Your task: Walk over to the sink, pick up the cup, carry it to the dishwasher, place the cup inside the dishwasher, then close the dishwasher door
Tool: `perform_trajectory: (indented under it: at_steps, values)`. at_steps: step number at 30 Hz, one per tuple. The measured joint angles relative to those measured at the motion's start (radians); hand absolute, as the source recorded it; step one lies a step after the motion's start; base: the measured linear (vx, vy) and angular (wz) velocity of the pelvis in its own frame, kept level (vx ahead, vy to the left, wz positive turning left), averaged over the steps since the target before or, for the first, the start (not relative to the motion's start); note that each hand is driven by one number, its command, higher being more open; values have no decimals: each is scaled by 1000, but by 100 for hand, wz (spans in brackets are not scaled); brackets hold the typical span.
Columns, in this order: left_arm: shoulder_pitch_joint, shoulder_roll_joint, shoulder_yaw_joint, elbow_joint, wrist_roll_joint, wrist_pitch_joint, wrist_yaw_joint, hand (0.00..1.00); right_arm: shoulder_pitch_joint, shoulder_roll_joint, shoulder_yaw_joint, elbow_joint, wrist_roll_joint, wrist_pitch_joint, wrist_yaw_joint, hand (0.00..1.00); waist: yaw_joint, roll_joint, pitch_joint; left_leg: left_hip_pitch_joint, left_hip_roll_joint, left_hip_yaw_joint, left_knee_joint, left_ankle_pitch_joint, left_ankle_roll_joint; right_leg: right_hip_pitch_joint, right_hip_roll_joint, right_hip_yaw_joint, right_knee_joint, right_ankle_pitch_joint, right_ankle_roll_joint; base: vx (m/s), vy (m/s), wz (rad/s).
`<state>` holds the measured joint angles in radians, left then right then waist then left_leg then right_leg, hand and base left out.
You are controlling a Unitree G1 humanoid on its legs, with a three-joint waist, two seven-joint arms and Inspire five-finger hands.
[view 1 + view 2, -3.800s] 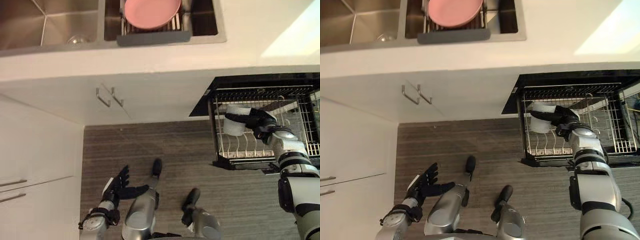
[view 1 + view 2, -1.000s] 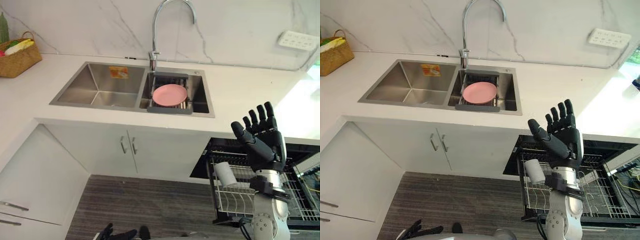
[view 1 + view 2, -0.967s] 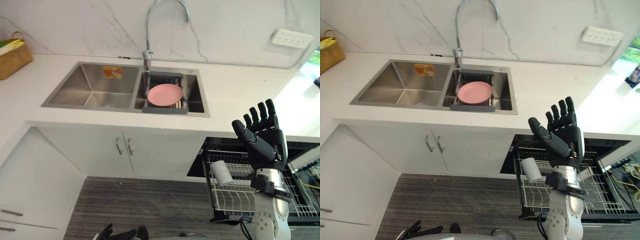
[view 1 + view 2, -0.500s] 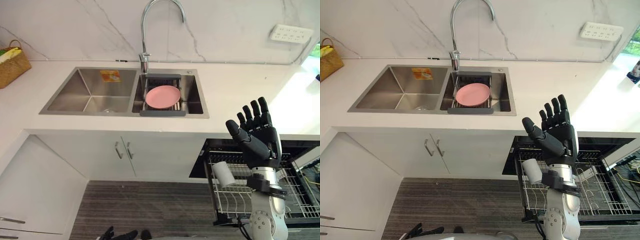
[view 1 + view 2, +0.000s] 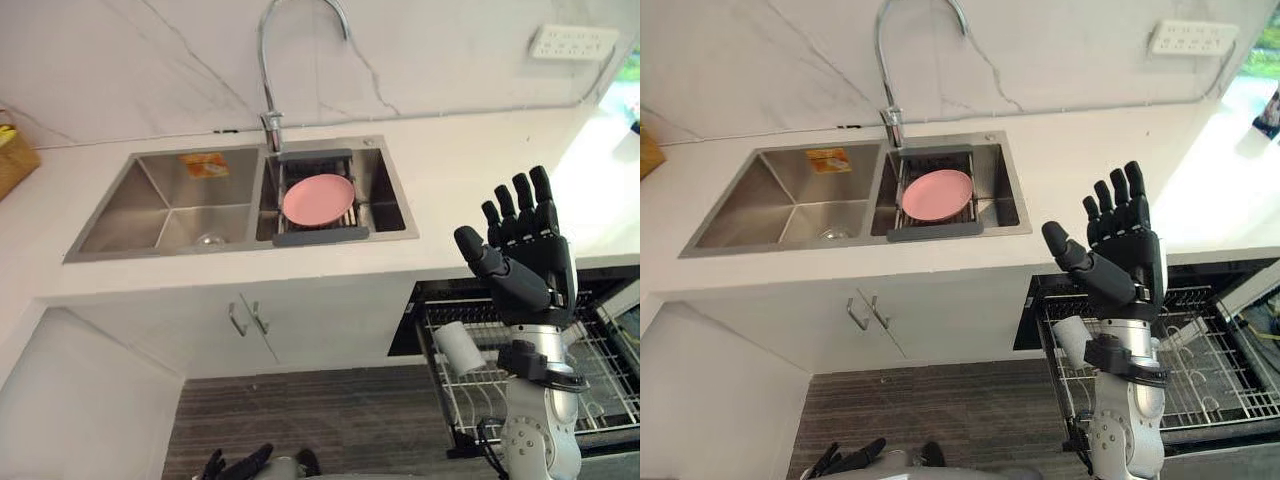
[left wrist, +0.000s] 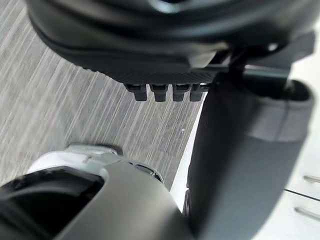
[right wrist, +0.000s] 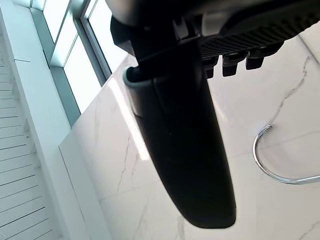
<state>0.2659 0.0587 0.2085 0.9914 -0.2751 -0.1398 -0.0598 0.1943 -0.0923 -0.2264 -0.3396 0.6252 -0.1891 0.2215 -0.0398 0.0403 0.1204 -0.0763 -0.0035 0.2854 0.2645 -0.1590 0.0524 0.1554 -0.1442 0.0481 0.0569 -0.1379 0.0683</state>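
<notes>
a: left eye view first. where's the cup?
b: the cup (image 5: pixel 458 347) leans tilted in the dishwasher rack (image 5: pixel 600 372) at the lower right of the frame. it is well apart from the sink (image 5: pixel 150 205) at centre left, where a pink plate (image 5: pixel 318 198) rests below the tap (image 5: pixel 268 60).
a: and the hands?
b: the right hand (image 5: pixel 525 258) is raised above the rack, fingers straight and spread, holding nothing. the left hand (image 5: pixel 235 466) hangs at the bottom edge, fingers loose, also empty.
a: right eye view?
b: same layout. the cup sits just left of the raised wrist, and the rack is drawn out from under the worktop (image 5: pixel 1090 170).
a: left wrist view?
b: fingertips (image 6: pixel 162 92) over the striped floor (image 6: pixel 60 100), nothing between them.
a: right wrist view?
b: the thumb (image 7: pixel 180 140) stands straight against the marble wall (image 7: pixel 125 165), with the tap's curve at lower right.
a: what could go wrong from here?
b: i'd judge the cup placed and only the door left to close. with the rack jutting out, a door swung up would jam against it and could jolt the cup off its tines. the arm could also clip the cup or snag the wires as it comes down.
</notes>
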Motion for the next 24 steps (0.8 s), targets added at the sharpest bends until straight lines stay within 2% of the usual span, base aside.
perform_trajectory:
  at_steps: [1,2,3,4,5,6,8,9,10,12,13,14,15,17,19,24]
  values:
    - [0,0,-3,3,1,0,3,100,-4,0,0,2,0,1,-1,100,1,2,-5,20,-7,4,-17,-6,8,-4,-3,8,30,-3,4,233,141,-14]
    - [0,2,-12,9,2,0,10,100,-9,1,0,2,0,1,-1,100,-1,-1,-8,50,-13,8,-49,-13,11,-46,-3,7,143,-28,37,257,148,-13]
    - [-2,10,-23,21,2,-3,11,100,-9,1,0,2,-1,1,-1,100,-3,-5,-15,75,-17,9,-75,-23,11,-129,-3,1,326,-57,85,255,138,-7]
    - [-4,15,-26,26,3,-3,11,100,-9,3,0,2,-2,2,-1,100,-5,-10,-15,91,-20,9,-87,-26,12,-173,-6,1,429,-59,102,221,88,-2]
    - [-4,29,-41,29,3,-3,12,100,-9,8,1,2,-11,2,0,100,-7,-24,-18,124,-30,9,-104,-29,18,-255,-19,-4,615,-47,134,273,60,4]
    - [-2,42,-58,31,5,-1,14,100,-9,16,1,2,-21,2,0,100,-10,-38,-28,163,-41,8,-126,-31,19,-310,-39,-33,729,-50,126,301,44,7]
    - [-6,49,-63,34,28,1,16,100,-11,17,1,3,-21,2,1,100,-17,-41,-34,201,-36,-6,-155,-32,18,-361,-53,-122,753,-77,81,321,-4,20]
    - [-15,49,-62,34,30,1,18,100,-15,17,1,7,-20,2,3,100,-29,-41,-34,204,-22,-23,-157,-36,11,-393,-49,-177,700,-89,61,303,-47,31]
    - [-19,50,-62,34,31,2,18,100,-17,18,1,12,-19,2,5,100,-32,-40,-34,204,-13,-31,-157,-40,4,-405,-44,-200,658,-90,56,291,-91,24]
    - [-24,53,-62,35,36,3,16,100,-18,19,3,29,-19,1,12,100,-28,-46,-37,217,9,-32,-144,-62,-33,-417,-21,-243,447,-50,16,286,-136,4]
    - [-22,73,-59,49,47,7,16,100,-19,14,14,43,-19,-2,16,100,-30,-62,-48,229,10,-34,-109,-97,-67,-392,-12,-243,320,82,-14,296,-166,-5]
    - [-23,67,-59,54,56,10,18,100,-21,8,14,58,-19,-3,16,100,-29,-53,-52,232,29,-33,-91,-102,-70,-374,5,-246,307,85,-19,321,-190,-8]
    - [-23,66,-60,51,72,9,16,100,-19,4,12,69,-19,-3,8,100,-27,-55,-51,226,51,-37,-52,-109,-73,-332,24,-250,257,90,-25,197,-154,-13]
    - [-23,62,-60,35,85,5,18,100,-26,-1,-3,70,-19,-11,2,100,-27,-42,-59,230,63,-71,-90,-101,-71,-311,53,-254,217,95,-32,139,-132,-12]
    - [-31,60,-60,33,103,6,19,100,-35,-7,-18,70,-19,-11,-8,100,-30,-40,-61,244,75,-76,-115,-98,-75,-295,78,-250,165,115,-31,115,-58,-16]
    - [-33,55,-59,36,141,4,42,100,-36,-30,-6,67,-20,-11,-7,100,-30,-37,-59,261,53,-45,-87,-74,-83,-174,85,-214,-53,225,-13,63,51,-20]
